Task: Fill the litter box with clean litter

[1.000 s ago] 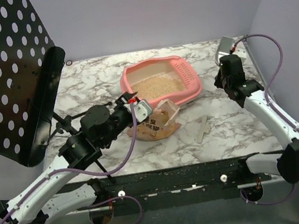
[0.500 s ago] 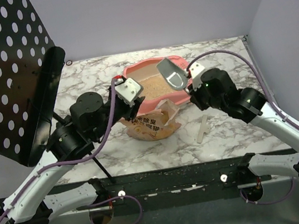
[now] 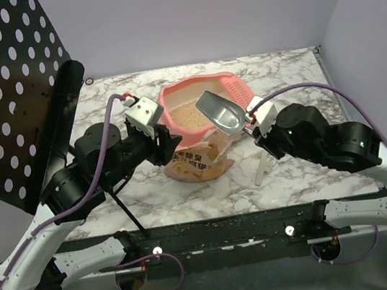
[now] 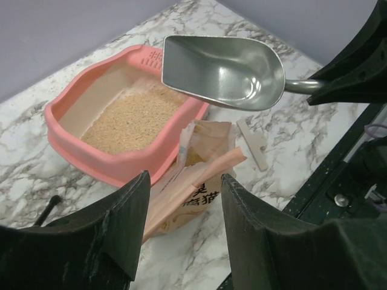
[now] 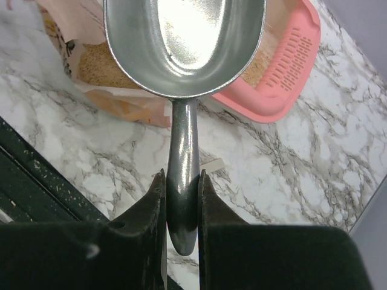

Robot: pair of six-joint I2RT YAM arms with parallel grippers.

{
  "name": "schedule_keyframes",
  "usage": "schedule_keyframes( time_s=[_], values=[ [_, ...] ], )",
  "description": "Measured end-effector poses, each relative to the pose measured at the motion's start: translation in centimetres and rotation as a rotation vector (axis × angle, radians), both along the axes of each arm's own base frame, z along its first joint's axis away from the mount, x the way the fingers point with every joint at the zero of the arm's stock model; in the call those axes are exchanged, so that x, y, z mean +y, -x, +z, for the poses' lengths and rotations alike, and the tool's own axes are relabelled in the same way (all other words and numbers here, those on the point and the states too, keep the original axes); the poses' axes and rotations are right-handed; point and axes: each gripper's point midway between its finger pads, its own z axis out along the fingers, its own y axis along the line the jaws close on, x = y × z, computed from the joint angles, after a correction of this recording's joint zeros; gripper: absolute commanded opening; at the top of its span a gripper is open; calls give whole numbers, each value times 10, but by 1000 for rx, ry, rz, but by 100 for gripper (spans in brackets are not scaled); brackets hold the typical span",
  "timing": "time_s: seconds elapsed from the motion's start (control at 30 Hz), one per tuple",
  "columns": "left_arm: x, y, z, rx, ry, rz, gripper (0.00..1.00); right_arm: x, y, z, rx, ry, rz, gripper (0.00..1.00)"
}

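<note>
The pink litter box point(image 3: 169, 94) stands at the back centre with clean litter point(image 3: 185, 114) spread over its floor, also seen in the left wrist view point(image 4: 133, 118). My right gripper point(image 3: 253, 123) is shut on the handle of the silver scoop point(image 3: 221, 111), gripped between the fingers point(image 5: 182, 175). The scoop bowl point(image 5: 184, 36) is empty and hangs over the box's near rim and the open paper bag point(image 3: 199, 161). Tan granules show inside the bag point(image 5: 97, 63). My left gripper point(image 4: 184, 181) is open and empty, above the table left of the bag point(image 4: 193, 187).
A white flat strip point(image 3: 261, 168) lies on the marble to the right of the bag. A black perforated panel point(image 3: 11, 92) leans at the left. A black rail point(image 3: 214, 231) runs along the near edge. The box's slotted grille point(image 5: 293, 51) faces right.
My right arm swung the scoop from the back right corner to over the box and bag. My left gripper rose and drew back to the left, away from the bag.
</note>
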Motion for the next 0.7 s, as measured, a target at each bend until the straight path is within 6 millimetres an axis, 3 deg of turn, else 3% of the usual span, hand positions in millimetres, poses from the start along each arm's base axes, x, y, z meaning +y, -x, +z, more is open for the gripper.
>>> schedule_keyframes(
  time_s=[0.4, 0.7],
  values=[
    [-10, 9, 18, 114, 147, -15, 61, 16, 31, 18, -25, 9, 206, 1],
    [-12, -34, -6, 241, 158, 43, 60, 24, 40, 33, -67, 8, 296, 1]
  ],
)
